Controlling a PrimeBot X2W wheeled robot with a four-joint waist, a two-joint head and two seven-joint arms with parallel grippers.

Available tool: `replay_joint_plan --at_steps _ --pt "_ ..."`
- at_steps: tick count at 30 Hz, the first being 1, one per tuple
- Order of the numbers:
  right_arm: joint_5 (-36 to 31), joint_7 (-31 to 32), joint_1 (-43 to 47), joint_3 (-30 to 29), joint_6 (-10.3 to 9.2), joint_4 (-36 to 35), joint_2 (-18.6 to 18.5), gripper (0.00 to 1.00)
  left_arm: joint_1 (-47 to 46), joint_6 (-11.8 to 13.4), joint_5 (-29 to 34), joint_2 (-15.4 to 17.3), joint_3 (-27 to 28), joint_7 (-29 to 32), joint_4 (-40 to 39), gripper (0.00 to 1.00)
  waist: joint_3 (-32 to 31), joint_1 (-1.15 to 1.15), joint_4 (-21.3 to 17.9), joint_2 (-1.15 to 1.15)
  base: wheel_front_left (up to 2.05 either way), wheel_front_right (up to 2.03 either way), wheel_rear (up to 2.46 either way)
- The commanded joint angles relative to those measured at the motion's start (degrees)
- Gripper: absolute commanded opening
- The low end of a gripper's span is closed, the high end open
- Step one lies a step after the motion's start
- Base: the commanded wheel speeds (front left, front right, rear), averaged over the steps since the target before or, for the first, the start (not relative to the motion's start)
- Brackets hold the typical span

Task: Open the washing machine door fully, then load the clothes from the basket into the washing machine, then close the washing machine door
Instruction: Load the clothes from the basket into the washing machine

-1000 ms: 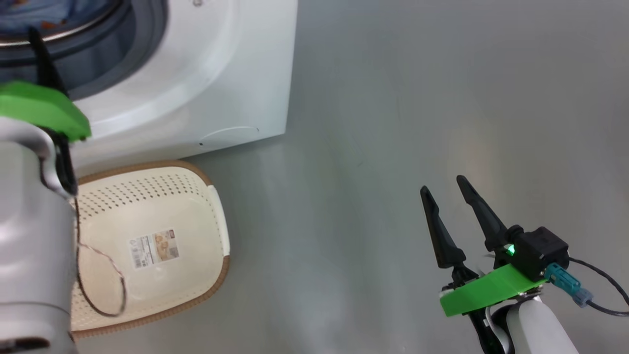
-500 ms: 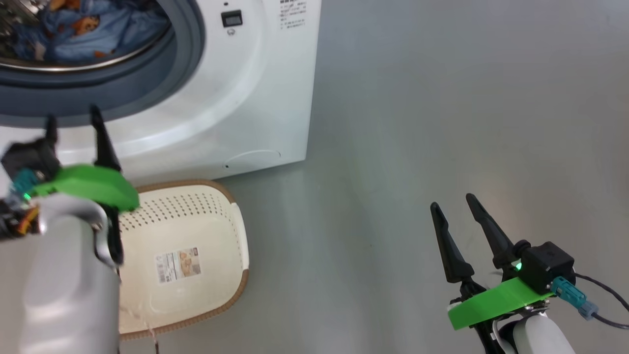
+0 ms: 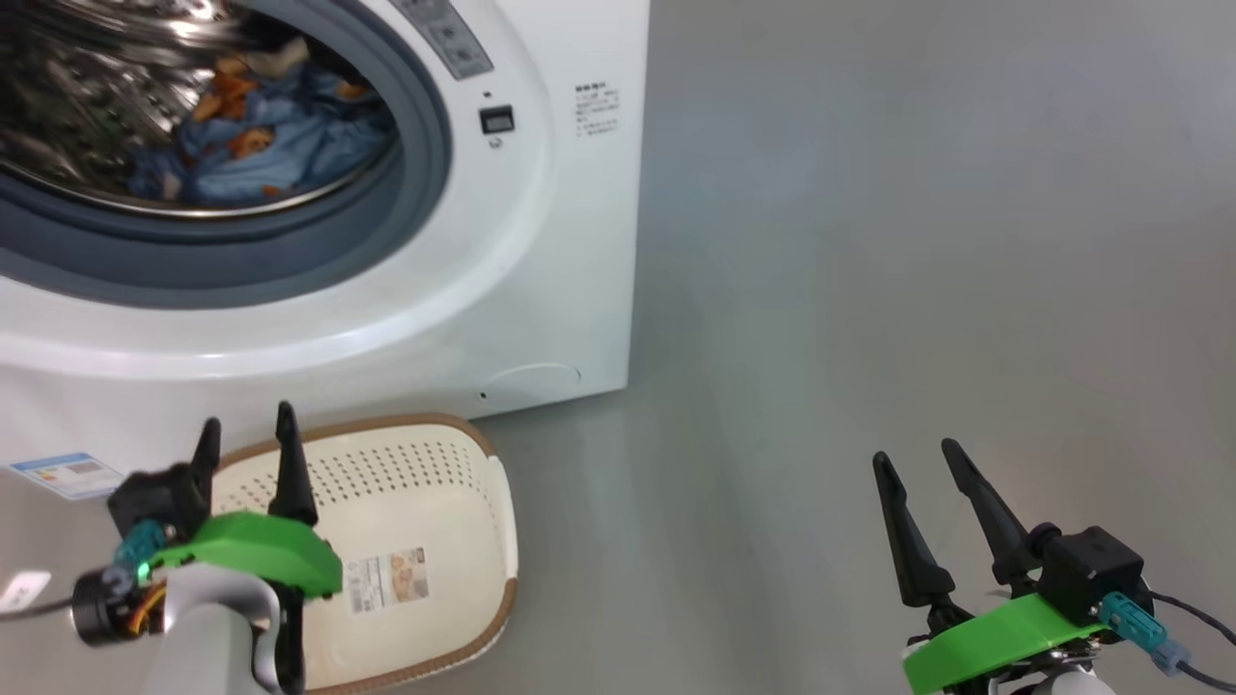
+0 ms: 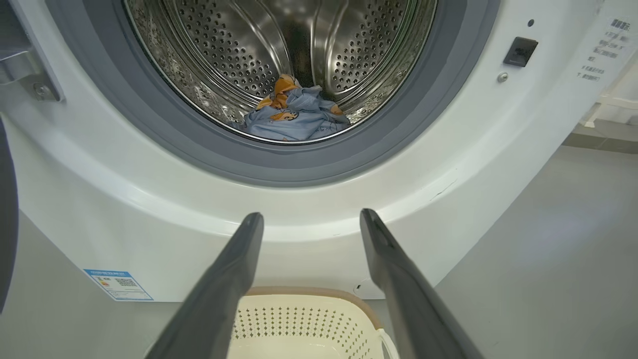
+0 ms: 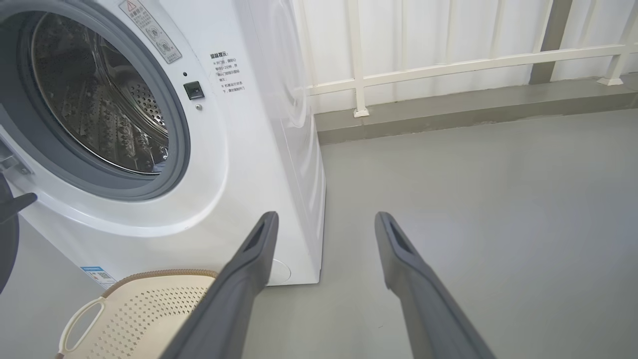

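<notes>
Smooth glossy grey floor [image 3: 917, 241] w/ soft pale reflections, across right side of head view. Right wrist view, far end: low grey raised kerb [image 5: 473, 107] runs along floor edge. White metal railing [image 5: 448, 65] stands on kerb, w/ horiz. bar, vertical posts and flat white foot plate [image 5: 361, 112] on kerb top. Behind railing: white ribbed wall panels [image 5: 438, 25] & grey-brown upright post [image 5: 546, 45]. Left wrist view, upper right: bit of railing & kerb again. Small white patch [image 3: 24, 589] on floor, lower left of head view; can't tell what.
</notes>
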Motion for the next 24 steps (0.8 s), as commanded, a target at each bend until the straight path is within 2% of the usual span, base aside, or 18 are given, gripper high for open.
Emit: replay_joint_plan --at_steps 1,6,17,24 --pt "-1.17 -0.27 0.49 0.75 -0.06 -1.20 -0.19 1.00 1.01 -0.36 -0.98 1.37 1.31 -0.47 -2.10 1.00 -2.23 0.00 1.67 0.00 0.00 0.00 0.00" --pt "-2.36 -0.27 1.72 0.37 -0.06 -0.77 -0.19 1.00 5.72 -0.70 -3.21 1.20 1.08 -0.47 -4.91 1.00 -5.01 0.00 3.51 0.00 0.00 0.00 0.00" --pt "-3.94 -0.27 3.89 0.77 -0.06 -0.18 -0.19 1.00 14.29 1.91 -5.27 1.17 -2.71 -0.47 -10.33 1.00 -9.10 0.00 7.74 0.00 0.00 0.00 0.00" --pt "-4.34 -0.27 4.21 0.82 -0.06 -0.07 -0.19 1.00 18.43 3.66 -5.44 1.16 -3.41 -0.47 -14.68 1.00 -10.26 0.00 9.04 0.00 0.00 0.00 0.00"
